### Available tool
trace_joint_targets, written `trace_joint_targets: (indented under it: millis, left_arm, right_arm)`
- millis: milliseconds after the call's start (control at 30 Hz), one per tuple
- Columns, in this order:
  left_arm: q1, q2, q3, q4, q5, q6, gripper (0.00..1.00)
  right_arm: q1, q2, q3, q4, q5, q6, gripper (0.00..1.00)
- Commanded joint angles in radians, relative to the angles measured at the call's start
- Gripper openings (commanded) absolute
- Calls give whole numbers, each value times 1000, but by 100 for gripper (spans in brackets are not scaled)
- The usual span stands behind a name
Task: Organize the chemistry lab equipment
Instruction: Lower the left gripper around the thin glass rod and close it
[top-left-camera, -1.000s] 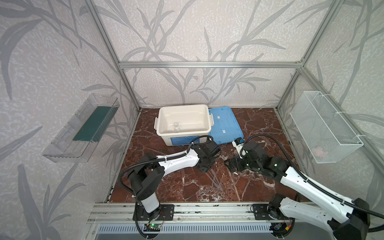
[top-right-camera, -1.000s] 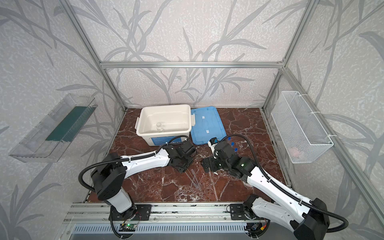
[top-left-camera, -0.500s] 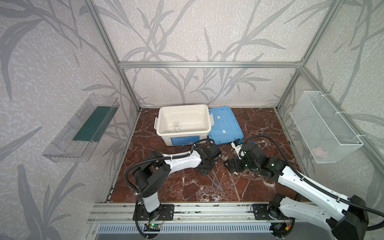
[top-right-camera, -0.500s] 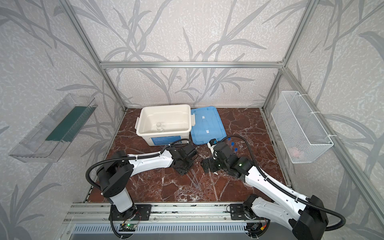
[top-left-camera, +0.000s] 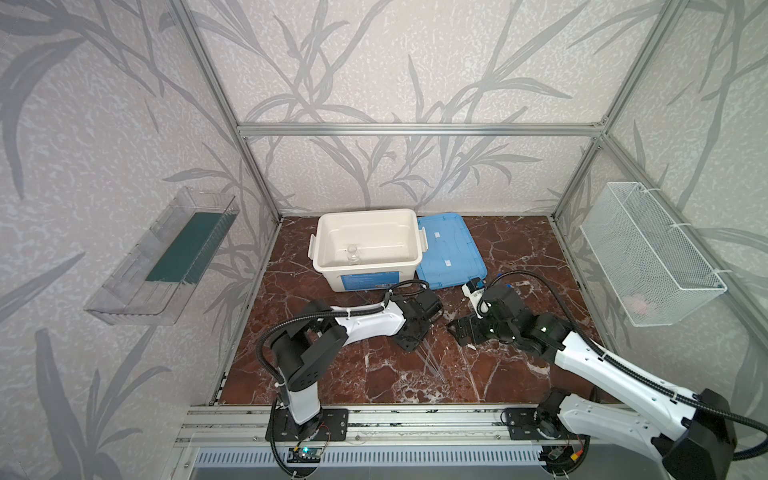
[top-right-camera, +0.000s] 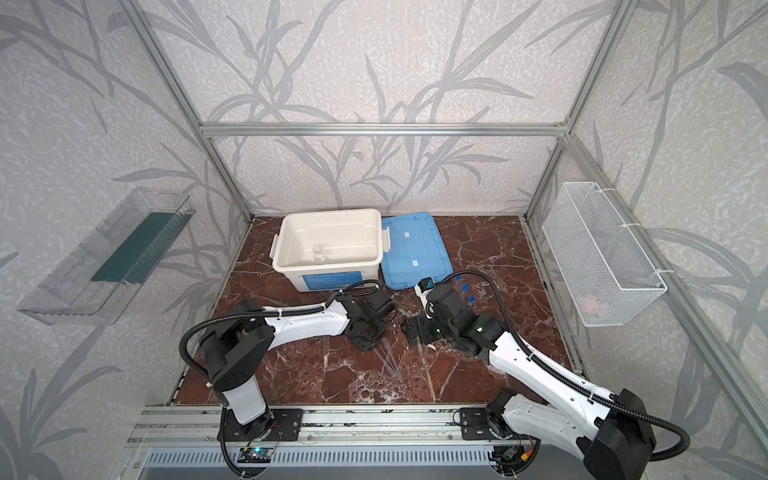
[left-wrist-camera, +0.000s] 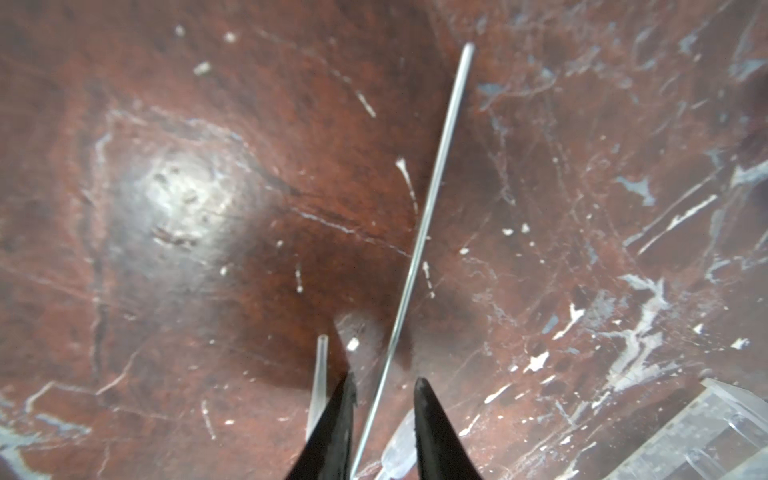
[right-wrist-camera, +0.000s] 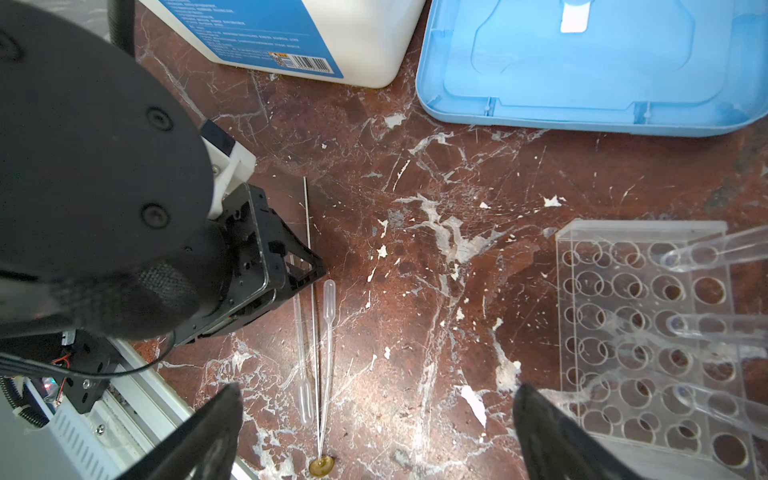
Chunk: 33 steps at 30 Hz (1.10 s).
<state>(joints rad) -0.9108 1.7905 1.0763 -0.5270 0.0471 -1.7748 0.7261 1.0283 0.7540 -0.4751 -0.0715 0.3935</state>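
Two clear pipettes (right-wrist-camera: 328, 332) and a thin rod (left-wrist-camera: 419, 232) lie side by side on the marble table (top-left-camera: 374, 374). My left gripper (left-wrist-camera: 384, 384) is down over them, its jaws a narrow gap apart. The rod runs between the fingertips without touching either, and a pipette tip (left-wrist-camera: 321, 365) lies just outside one finger. In both top views this gripper (top-left-camera: 415, 336) (top-right-camera: 370, 336) sits mid-table. My right gripper (right-wrist-camera: 376, 399) (top-left-camera: 461, 330) hovers wide open and empty beside the clear gridded rack (right-wrist-camera: 648, 332), which holds blue-capped tubes (top-right-camera: 465, 286). A small clear beaker (top-left-camera: 352, 253) stands in the tub.
The white tub (top-left-camera: 365, 245) and its blue lid (top-left-camera: 449, 249) lie at the back of the table. A wire basket (top-left-camera: 648, 253) hangs on the right wall, a clear shelf (top-left-camera: 166, 257) on the left wall. The two grippers are close together.
My left gripper has come forward and down onto the pipettes and rod, and its jaws have narrowed. The right gripper has barely moved and stays wide open.
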Motion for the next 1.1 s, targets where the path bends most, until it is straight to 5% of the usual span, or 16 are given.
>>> trace_joint_targets:
  millis: [0, 567, 933, 1067]
  left_arm:
    - [-5, 36, 0, -28, 5, -43, 24]
    - [6, 104, 61, -82, 54, -6, 3]
    - [14, 85, 111, -132, 32, 68, 0]
    - [9, 42, 166, -219, -54, 106, 0]
  right_arm:
    - [-4, -5, -10, 7, 9, 0, 99]
    - [-9, 6, -14, 21, 21, -5, 99]
    - [-11, 4, -12, 29, 23, 2, 99]
    - [-11, 1, -8, 29, 28, 5, 99]
